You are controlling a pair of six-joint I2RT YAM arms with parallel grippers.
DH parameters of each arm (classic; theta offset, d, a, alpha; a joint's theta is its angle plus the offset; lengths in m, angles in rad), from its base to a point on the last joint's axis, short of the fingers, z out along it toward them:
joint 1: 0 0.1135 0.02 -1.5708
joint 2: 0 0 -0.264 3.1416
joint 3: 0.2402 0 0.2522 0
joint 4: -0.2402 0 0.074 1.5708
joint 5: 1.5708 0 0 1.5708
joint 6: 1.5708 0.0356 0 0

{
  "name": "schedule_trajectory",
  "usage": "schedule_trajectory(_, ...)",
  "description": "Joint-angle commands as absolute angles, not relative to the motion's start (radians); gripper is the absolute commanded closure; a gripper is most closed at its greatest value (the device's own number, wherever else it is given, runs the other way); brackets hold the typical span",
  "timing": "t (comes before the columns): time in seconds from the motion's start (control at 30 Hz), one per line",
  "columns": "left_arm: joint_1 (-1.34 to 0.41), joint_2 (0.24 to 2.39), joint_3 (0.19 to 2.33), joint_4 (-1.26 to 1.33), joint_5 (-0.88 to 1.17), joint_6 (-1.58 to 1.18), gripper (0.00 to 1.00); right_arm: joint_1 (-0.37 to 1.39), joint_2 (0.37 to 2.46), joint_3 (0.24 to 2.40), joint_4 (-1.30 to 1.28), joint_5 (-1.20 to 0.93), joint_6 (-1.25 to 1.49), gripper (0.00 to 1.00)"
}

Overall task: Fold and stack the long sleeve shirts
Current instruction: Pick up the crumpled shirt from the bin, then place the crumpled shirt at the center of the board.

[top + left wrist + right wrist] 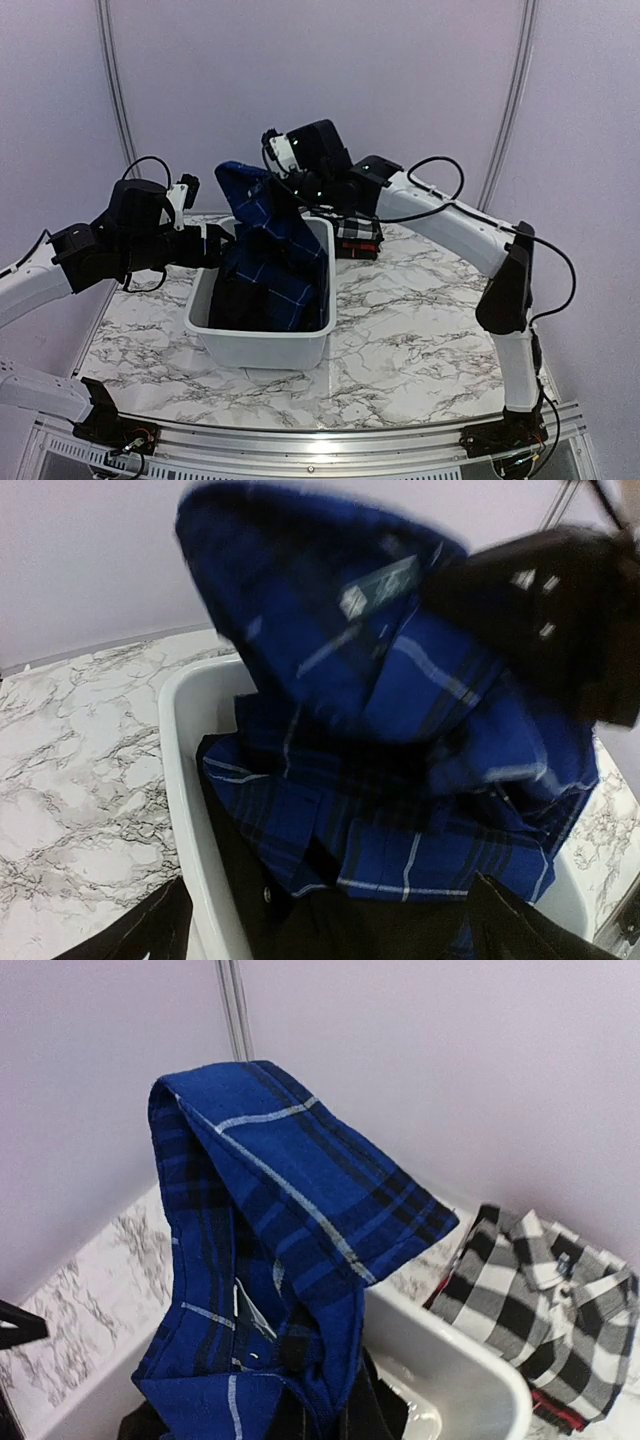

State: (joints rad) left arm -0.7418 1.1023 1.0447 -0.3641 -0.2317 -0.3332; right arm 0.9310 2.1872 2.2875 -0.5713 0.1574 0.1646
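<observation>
A: right gripper (280, 190) status?
B: jaws together, clamped on blue shirt (275, 260). Collar end held up above white tub (260, 350), the rest hangs into the tub.
A: left gripper (212, 243)?
B: jaws wide apart at tub's left rim, near the shirt. Can't tell if it touches.
A: other 2?
B: black-and-white shirt (358, 232) on red-and-black shirt (550, 1412), on table (420, 340) behind tub.

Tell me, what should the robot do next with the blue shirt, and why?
Probably raise the right gripper higher. It pinches the blue shirt at its top, but the shirt's lower part hangs inside the white tub, so it likely needs more lift to clear the rim. The left gripper is open beside it.
</observation>
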Motion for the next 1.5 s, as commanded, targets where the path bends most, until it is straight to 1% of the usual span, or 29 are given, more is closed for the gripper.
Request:
schedule_trajectory(0.0,-0.735,1.086,1.032,-0.335,-0.205,-0.344,0.01,0.936,2.046,2.326,-0.417,0.268,0.071,1.0)
schedule_trajectory(0.13,-0.736,1.088,1.029,-0.326,-0.191,-0.346,0.01,0.952,1.993,2.329,-0.362,0.398,-0.021,1.0)
schedule_trajectory(0.33,-0.736,1.106,1.035,-0.314,-0.17,-0.339,0.01,0.953,1.893,2.34,-0.256,0.744,-0.27,1.0)
schedule_trajectory(0.4,-0.736,1.121,1.04,-0.308,-0.155,-0.338,0.01,0.948,1.856,2.315,-0.195,0.861,-0.36,1.0)
schedule_trajectory(0.5,-0.736,1.149,1.046,-0.291,-0.113,-0.337,0.01,0.93,1.796,2.241,-0.104,0.982,-0.472,1.0)
schedule_trajectory(0.67,-0.736,1.207,1.057,-0.274,-0.039,-0.341,0.01,0.874,1.666,2.102,-0.014,1.084,-0.524,1.0)
schedule_trajectory(0.77,-0.736,1.231,1.058,-0.268,-0.021,-0.348,0.01,0.824,1.601,2.064,0.035,1.154,-0.574,1.0)
schedule_trajectory(0.83,-0.736,1.24,1.059,-0.261,-0.014,-0.351,0.01,0.801,1.561,2.031,0.113,1.192,-0.646,1.0)
schedule_trajectory(0.93,-0.736,1.254,1.061,-0.25,-0.003,-0.359,0.01,0.783,1.508,1.976,0.302,1.233,-0.816,1.0)
schedule_trajectory(1.03,-0.738,1.264,1.062,-0.242,0.021,-0.368,0.01,0.775,1.48,1.981,0.367,1.239,-0.89,1.0)
schedule_trajectory(1.1,-0.738,1.269,1.062,-0.238,0.03,-0.373,0.01,0.774,1.468,2.004,0.279,1.216,-0.804,1.0)
schedule_trajectory(1.2,-0.738,1.277,1.062,-0.231,0.039,-0.379,0.01,0.775,1.476,2.038,-0.02,1.152,-0.585,1.0)
schedule_trajectory(1.3,-0.739,1.29,1.067,-0.226,0.053,-0.385,0.01,0.775,1.491,2.025,-0.29,0.959,-0.309,1.0)
schedule_trajectory(1.37,-0.739,1.301,1.072,-0.223,0.061,-0.389,0.01,0.777,1.502,1.991,-0.364,0.838,-0.189,1.0)
schedule_trajectory(1.47,-0.74,1.311,1.079,-0.22,0.069,-0.392,0.01,0.782,1.53,1.985,-0.423,0.757,-0.094,1.0)
